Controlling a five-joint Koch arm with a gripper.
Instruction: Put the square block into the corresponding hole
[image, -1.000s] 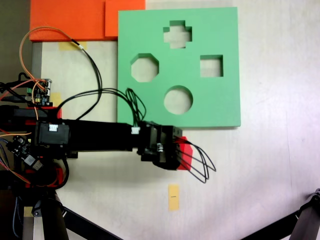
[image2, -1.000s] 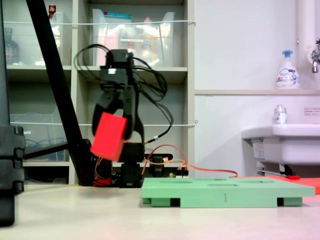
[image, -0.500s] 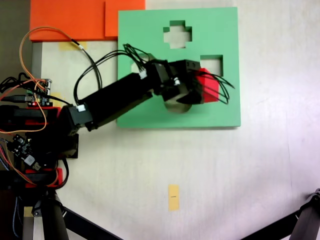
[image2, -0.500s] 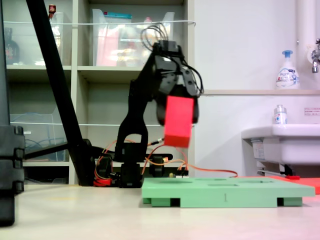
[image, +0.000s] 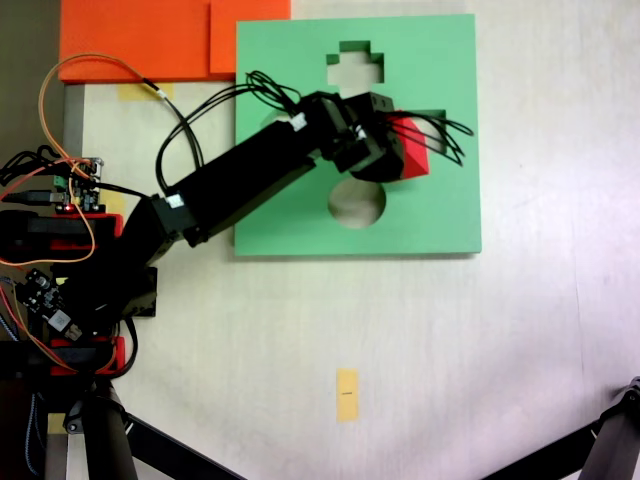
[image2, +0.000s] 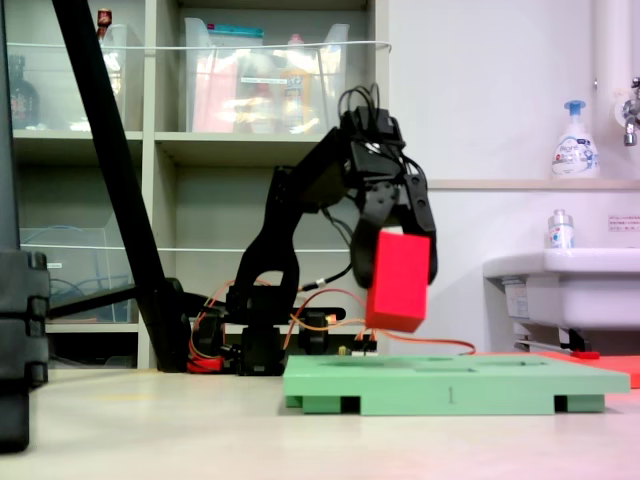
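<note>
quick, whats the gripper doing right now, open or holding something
Gripper: shut on the red cube, held in the air above the green board, not yet lowered into a cut-out.

Two fixed views: one straight down from above the table, fairly close; another at tabletop level, side-on, probably a bit further back, facing shelves. Shared: green foam board (image: 440, 215) (image2: 450, 383) and arm.

Orange slabs (image: 150, 38) lie beside yellow tape (image: 347, 394); a soap bottle (image2: 574, 140) stands above a sink (image2: 560, 290).
</note>
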